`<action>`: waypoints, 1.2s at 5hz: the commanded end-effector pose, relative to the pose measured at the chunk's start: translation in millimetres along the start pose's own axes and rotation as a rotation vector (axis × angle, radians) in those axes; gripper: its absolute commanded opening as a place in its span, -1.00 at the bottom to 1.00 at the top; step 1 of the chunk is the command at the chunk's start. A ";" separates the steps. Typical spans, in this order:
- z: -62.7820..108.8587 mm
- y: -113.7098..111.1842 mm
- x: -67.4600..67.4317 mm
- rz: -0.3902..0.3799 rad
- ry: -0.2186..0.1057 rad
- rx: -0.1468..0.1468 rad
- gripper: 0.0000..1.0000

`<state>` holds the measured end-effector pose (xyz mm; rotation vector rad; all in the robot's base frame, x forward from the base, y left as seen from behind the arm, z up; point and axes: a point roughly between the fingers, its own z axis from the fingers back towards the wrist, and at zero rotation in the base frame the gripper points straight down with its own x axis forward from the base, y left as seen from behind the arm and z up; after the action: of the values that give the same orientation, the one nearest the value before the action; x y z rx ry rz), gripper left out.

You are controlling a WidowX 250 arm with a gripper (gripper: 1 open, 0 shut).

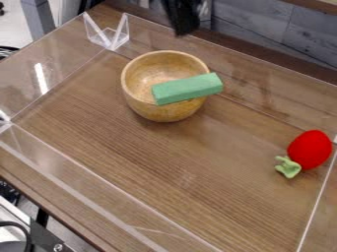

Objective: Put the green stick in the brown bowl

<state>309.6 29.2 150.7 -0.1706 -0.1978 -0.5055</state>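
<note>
Green stick (187,89) is at the bowl's right side, tilted, right end up at or over the rim; it's not fully inside. Brown bowl (145,103) upright. Gripper (183,28) beyond the bowl's far side, closed, apart from the stick. Not done yet; maybe a nudge inward left.

At the table's (145,182) far edge, the dark gripper (184,18) is blurred and cut off by the frame's top; part of the bowl's (148,71) inside is hidden by the green stick (187,89).
</note>
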 end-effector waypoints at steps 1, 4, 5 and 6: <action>11.0 -7.5 -7.8 -0.025 -0.021 0.026 -1.00; -1.2 -0.7 -18.9 -0.016 -0.036 -0.003 1.00; -11.6 -3.9 -18.1 -0.028 -0.024 -0.002 1.00; -21.9 -6.9 -17.7 -0.040 -0.014 -0.003 1.00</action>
<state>291.4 26.1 118.0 -0.1914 -0.1858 -0.5351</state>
